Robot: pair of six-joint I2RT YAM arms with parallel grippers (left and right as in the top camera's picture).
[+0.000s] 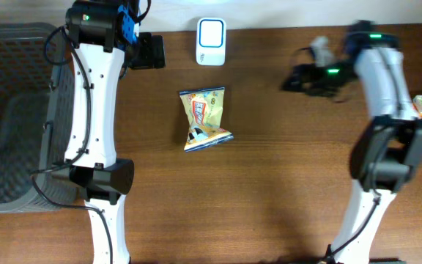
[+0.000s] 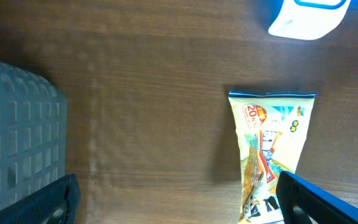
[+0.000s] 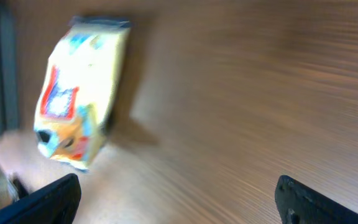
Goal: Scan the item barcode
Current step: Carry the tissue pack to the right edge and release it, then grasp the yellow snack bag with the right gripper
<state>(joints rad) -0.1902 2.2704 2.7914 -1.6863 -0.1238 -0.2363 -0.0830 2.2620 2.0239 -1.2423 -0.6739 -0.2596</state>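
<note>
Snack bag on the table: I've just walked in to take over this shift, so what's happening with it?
Nothing is holding it right now. The snack bag lies flat in the middle of the table, below the white scanner. The left claw hangs open beside the scanner, and the right claw is open off to the right, with nothing in it. A grey basket sits at the left edge.
</note>
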